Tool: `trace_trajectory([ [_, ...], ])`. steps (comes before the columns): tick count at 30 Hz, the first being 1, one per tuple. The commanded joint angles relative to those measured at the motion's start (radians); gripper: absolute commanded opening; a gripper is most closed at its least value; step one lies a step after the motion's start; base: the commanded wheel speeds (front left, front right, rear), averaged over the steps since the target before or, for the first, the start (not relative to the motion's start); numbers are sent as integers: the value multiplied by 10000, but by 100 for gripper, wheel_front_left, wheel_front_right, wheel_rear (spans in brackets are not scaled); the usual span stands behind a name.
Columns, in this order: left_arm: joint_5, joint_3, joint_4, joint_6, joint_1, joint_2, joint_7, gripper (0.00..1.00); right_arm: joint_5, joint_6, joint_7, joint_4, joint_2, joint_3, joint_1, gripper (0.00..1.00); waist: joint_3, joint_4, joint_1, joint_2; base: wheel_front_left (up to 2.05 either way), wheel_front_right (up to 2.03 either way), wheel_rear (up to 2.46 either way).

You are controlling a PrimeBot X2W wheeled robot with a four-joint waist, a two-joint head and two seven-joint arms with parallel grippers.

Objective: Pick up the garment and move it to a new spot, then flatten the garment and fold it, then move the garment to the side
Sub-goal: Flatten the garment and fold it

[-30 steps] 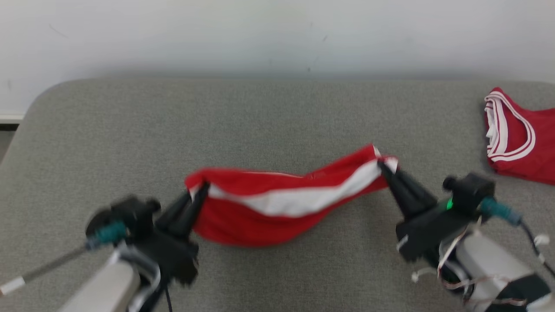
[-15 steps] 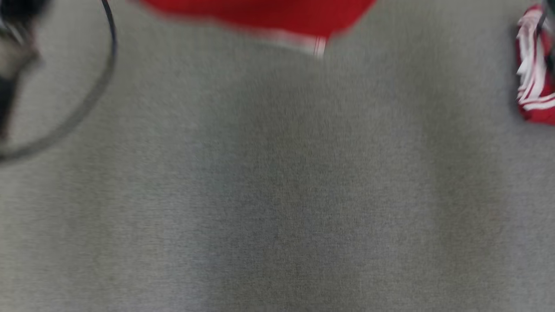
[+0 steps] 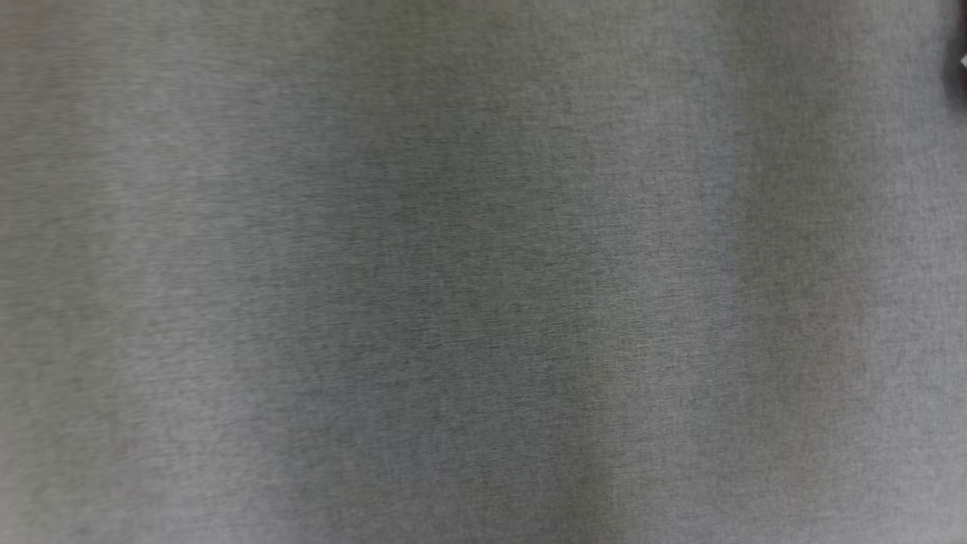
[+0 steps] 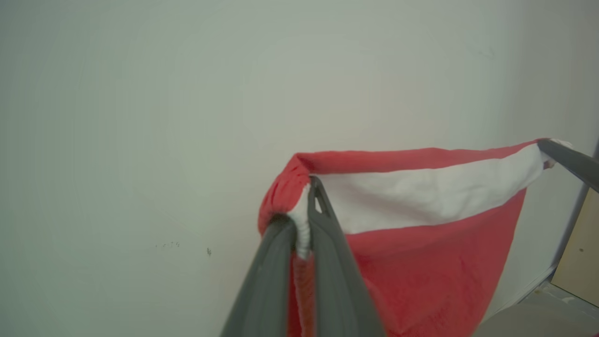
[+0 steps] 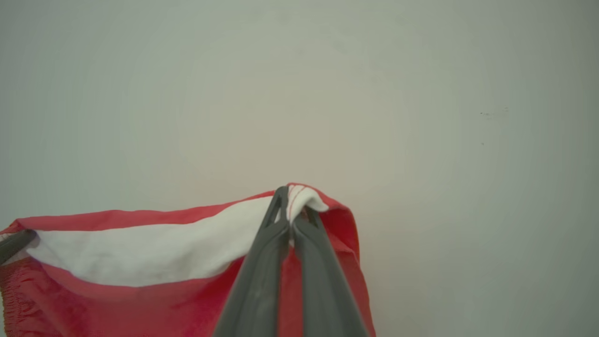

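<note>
High against the pale wall (image 4: 140,117), a red garment (image 4: 421,201) with a white band hangs stretched between two grippers. The left gripper (image 4: 302,210) has its jaws clamped on one end of the white hem, and the right gripper (image 5: 292,206) has its jaws clamped on the other. A second ago the garment sagged low over the grey surface (image 3: 483,272). Now it appears raised clear, and the head camera has tipped downward. The carry to a new spot seems under way, with flattening yet to come.
</note>
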Motion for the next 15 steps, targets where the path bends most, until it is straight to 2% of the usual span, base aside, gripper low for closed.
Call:
trace_trajectory([
  [1, -141, -137, 138, 18, -241, 48, -87, 0, 93, -28, -17, 207, 146, 30, -199, 0, 440, -426, -4, -3, 0, 0, 0],
  [15, -1021, -1674, 1039, 18, -964, 236, -796, 0, 378, -29, -745, 1221, 128, 1015, -787, 0, 730, -753, -4, -3, 0, 0, 0],
])
